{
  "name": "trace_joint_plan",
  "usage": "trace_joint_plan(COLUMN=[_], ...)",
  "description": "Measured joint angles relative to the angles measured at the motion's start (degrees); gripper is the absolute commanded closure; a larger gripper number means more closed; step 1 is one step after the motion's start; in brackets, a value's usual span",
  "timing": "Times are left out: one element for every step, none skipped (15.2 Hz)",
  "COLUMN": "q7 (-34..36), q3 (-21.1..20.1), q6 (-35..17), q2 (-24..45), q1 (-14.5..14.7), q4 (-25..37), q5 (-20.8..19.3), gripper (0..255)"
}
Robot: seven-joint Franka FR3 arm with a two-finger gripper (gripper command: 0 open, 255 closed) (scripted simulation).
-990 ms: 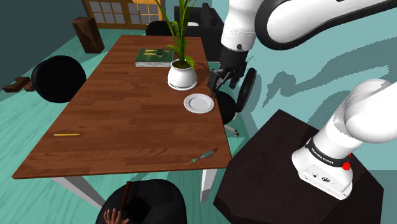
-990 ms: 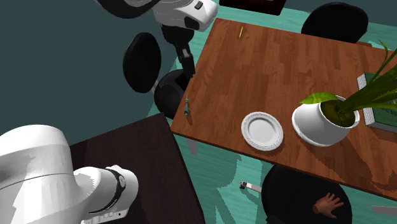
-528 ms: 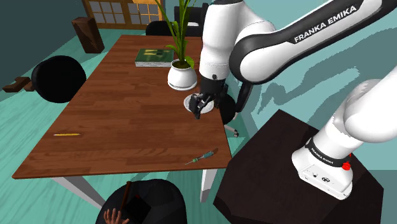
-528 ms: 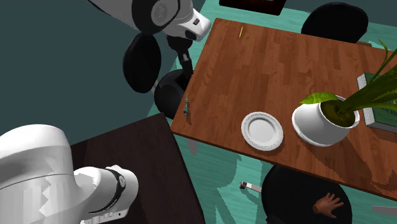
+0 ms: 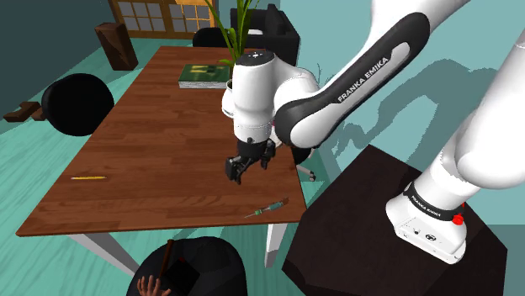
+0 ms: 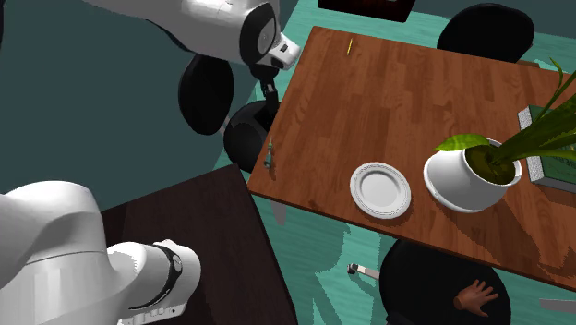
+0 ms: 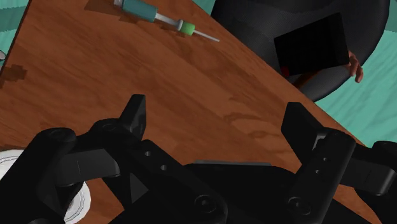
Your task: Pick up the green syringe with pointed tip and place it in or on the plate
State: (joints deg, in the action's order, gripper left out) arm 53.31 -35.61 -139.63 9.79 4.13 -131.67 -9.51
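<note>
pincer (image 5: 238, 171): fingers spread wide, gripping nothing, over the wooden surface (image 5: 151, 126) | green syringe (image 7: 159, 16): flat near the surface's edge, ahead of the pincer, untouched | change: pincer moved off the plate (image 6: 380, 190) toward the syringe; syringe unmoved

book (image 6: 557, 174): cut by edge | plate (image 6: 380, 190): behind arm (image 5: 336, 97) in shoulder view

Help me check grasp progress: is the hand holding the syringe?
No, the wrist view shows the open hand empty, with the syringe lying on the table beyond its fingers.
</note>
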Motion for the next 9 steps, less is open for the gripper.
trace_joint_plan(q7=[1.8,3.9,5.6,7.1,8.1,8.6,9.1,9.6,10.1], q3=[0.5,1.2,2.1,2.6,3.1,3.5,4.0,4.4,4.9], q6=[-0.5,-1.0,-1.3,-1.5,-1.9,-2.4,-3.0,-3.7,-4.2], q2=[2.2,4.9,7.4,9.2,10.5,11.3,12.0,12.8,13.6], q1=[0.8,2.0,3.1,4.2,5.0,5.4,5.7,6.0,6.4], q4=[0.9,2.4,4.0,5.0,5.6,5.7,5.7,5.7,5.8], q5=[-1.9,-4.1,-6.1,-7.4,-8.4,-9.0,-9.7,-10.4,-11.1], gripper=[0,0,0,0,0,0,0,0,0])
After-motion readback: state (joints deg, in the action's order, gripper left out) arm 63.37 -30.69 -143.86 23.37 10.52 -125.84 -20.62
